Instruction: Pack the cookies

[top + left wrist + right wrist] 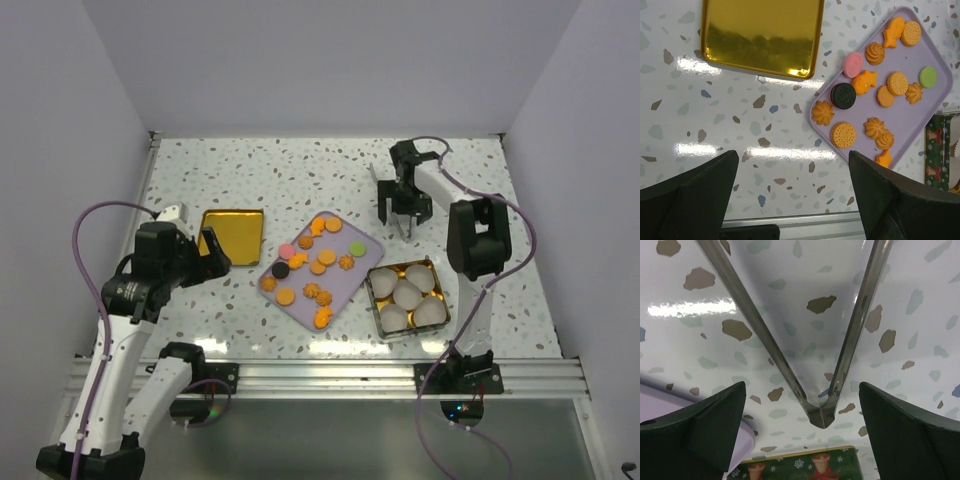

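The cookies (318, 266) lie on a lavender tray (350, 283) mid-table: mostly orange rounds and shaped ones, plus a pink one (853, 64), a black one (843, 95) and a green one (927, 76). My left gripper (215, 255) hovers left of the tray, open and empty; in the left wrist view the gripper (792, 200) has only bare table between its fingers. My right gripper (403, 208) stands open over metal tongs (822, 415) that lie flat on the table; their hinge end sits between its fingers (705, 425), untouched.
A gold lid (232, 235) lies upside down left of the tray (900, 125). A tin (376, 305) holding several white paper cups (407, 296) stands right of the tray; its green snowflake side (805, 467) shows below the tongs. Walls enclose the table on three sides.
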`<state>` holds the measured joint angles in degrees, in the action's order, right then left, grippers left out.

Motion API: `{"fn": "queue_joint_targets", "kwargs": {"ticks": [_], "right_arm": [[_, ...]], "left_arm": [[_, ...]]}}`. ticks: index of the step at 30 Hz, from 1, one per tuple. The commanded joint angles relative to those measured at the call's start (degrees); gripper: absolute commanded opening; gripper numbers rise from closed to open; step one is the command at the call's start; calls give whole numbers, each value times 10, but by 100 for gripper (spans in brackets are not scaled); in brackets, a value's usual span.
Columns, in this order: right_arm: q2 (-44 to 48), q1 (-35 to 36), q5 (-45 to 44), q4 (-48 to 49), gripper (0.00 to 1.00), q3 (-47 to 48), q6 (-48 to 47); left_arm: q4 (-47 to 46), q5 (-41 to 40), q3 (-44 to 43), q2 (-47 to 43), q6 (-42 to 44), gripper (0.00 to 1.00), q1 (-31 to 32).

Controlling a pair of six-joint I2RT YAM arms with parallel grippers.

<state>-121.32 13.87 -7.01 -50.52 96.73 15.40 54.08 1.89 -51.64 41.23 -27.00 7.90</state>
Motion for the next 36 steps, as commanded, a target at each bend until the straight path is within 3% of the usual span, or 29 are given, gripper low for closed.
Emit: {"fn": "queue_joint_targets", "kwargs": {"ticks": [1, 12, 24, 29, 36], "right_arm": [[-32, -1, -20, 10, 99, 41, -2], [-122, 0, -35, -5, 97, 158, -6], [-71, 5, -80, 39, 54, 22, 7], [-29, 6, -80, 18, 46, 50, -4], [70, 17, -63, -43, 45, 112, -8]], "left_arm": [[-14, -12, 0, 3, -4, 97, 0], [10, -16, -30, 19, -7, 96, 0], [13, -25, -37, 18, -6, 96, 0], [8, -22, -43, 24, -4, 96, 0], [1, -8, -43, 18, -2, 96, 0]]}}
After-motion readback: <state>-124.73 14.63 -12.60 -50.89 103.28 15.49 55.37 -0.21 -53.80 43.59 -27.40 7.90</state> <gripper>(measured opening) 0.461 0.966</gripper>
